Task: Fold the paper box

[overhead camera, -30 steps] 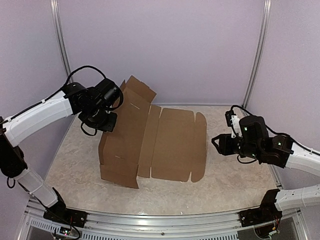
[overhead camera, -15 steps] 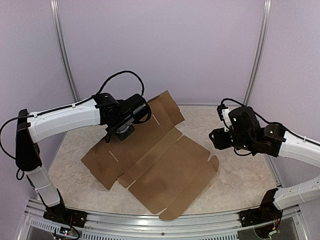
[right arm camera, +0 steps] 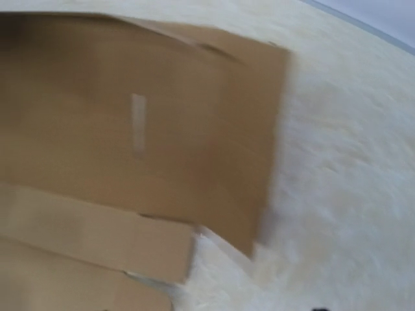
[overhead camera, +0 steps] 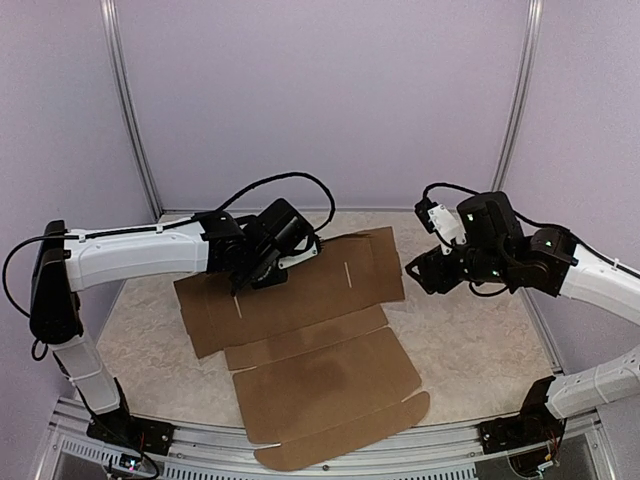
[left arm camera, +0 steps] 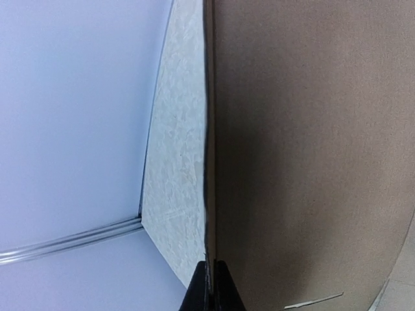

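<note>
The paper box (overhead camera: 320,360) is a brown cardboard sheet lying opened out on the table, its long side running from the back middle toward the front edge. My left gripper (overhead camera: 262,272) is shut on the sheet's far edge. In the left wrist view its fingertips (left arm camera: 212,285) pinch the thin edge, and the cardboard (left arm camera: 311,142) fills the right side. My right gripper (overhead camera: 418,270) hovers just off the sheet's far right corner and looks open and empty. The right wrist view shows that corner flap (right arm camera: 162,129), blurred, with no fingers over it.
The speckled table (overhead camera: 480,350) is enclosed by lilac walls with metal corner posts (overhead camera: 515,110). A metal rail (overhead camera: 180,440) runs along the front edge. The sheet's near flap (overhead camera: 340,440) reaches over that rail.
My left arm has swung the sheet round and rightward, and it now lies flatter. My right gripper has moved left and back toward the sheet's corner.
</note>
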Controlling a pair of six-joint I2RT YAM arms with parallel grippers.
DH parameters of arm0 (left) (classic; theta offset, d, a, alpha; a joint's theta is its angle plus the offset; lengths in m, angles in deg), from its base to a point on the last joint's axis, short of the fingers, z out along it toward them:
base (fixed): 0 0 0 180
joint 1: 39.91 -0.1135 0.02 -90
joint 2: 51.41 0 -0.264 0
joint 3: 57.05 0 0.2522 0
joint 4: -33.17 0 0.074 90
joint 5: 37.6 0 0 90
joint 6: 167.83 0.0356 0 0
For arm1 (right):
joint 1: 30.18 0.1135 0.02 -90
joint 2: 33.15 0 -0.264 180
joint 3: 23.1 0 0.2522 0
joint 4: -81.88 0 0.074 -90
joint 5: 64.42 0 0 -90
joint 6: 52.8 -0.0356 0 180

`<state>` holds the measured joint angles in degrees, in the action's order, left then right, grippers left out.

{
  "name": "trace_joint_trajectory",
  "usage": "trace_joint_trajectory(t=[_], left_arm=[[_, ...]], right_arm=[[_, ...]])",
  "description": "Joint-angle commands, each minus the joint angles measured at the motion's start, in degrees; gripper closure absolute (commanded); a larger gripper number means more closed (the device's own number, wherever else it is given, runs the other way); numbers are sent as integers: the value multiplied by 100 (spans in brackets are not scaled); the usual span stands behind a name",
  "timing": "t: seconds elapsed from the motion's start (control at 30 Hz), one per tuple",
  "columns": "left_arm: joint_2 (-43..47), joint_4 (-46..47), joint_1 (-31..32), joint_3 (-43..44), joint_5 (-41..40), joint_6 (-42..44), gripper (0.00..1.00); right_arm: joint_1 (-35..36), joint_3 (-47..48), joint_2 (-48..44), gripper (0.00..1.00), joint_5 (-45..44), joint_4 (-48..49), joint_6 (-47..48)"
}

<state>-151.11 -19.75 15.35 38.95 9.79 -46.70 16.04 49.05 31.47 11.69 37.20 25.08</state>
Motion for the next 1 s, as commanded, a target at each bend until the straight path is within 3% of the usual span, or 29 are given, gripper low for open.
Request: trace_joint_trajectory(t=[0.0,0.27,0.53,0.97], left_arm=[[-103,402,-7,193,458,741,100],[-127,762,274,12,996,1095,100],[193,907,500,-348,1332,1288,100],[199,861,641,-431,1481,1231,100]], right_arm=[[-30,166,-49,33,943,206,1216],[12,198,-45,27,1779,642,3398],[150,524,377,26,2197,84,5253],[216,493,1122,39,1833,306,5712]])
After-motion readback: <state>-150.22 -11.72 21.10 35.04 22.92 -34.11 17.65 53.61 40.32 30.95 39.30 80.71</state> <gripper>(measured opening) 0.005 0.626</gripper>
